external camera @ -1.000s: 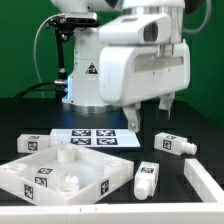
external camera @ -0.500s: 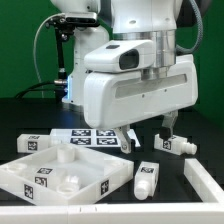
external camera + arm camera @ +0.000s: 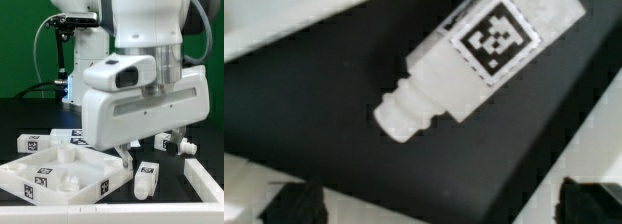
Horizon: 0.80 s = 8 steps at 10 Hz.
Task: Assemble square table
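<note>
The square table top lies at the front of the exterior view's left, with round sockets showing in it. A white leg with a tag lies on the black table just to its right. My gripper hangs open and empty above this leg, one finger on each side. In the wrist view the same leg lies diagonally, tag up, between and ahead of the open gripper. Another leg lies behind the top, and one lies at the right, partly hidden by a finger.
The marker board lies behind the table top, mostly hidden by my hand. A white part lies at the front right edge. The white robot base with a warning triangle stands at the back.
My hand has come down and forward toward the camera. It now covers most of the marker board, and its open fingers hang over the front leg.
</note>
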Motion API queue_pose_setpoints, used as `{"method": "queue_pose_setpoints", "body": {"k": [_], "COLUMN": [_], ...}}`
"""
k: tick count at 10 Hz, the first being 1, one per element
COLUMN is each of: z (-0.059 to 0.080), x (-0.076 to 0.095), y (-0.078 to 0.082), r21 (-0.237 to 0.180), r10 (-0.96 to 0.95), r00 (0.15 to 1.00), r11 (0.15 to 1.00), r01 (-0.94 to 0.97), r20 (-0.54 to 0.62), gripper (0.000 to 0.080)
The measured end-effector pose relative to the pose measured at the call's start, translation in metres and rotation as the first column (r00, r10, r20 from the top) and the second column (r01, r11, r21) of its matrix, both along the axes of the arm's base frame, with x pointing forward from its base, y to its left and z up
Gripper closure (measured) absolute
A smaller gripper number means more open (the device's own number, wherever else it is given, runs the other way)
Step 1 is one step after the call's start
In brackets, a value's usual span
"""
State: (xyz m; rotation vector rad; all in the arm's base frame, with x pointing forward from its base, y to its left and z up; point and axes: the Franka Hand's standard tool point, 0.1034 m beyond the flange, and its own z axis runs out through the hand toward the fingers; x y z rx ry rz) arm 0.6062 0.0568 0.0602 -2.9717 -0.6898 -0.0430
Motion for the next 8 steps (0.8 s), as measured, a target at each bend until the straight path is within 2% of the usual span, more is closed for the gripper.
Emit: {"method": "queue_pose_setpoints", "body": {"k": [1, 5, 8], "z": [-0.007, -0.021, -0.034], "x": [-0.002, -0.008, -0.016], "y": [-0.002, -0.007, -0.002], "r21": [0.001, 0.001, 0.001], "r10": [-0.004, -0.016, -0.015], "r00": [1.0, 1.0, 0.999], "r11": [1.0, 1.0, 1.0], "r01": [0.004, 0.016, 0.015], "r20": [-0.007, -0.02, -0.039], "gripper": [0.015, 0.015, 0.015]}}
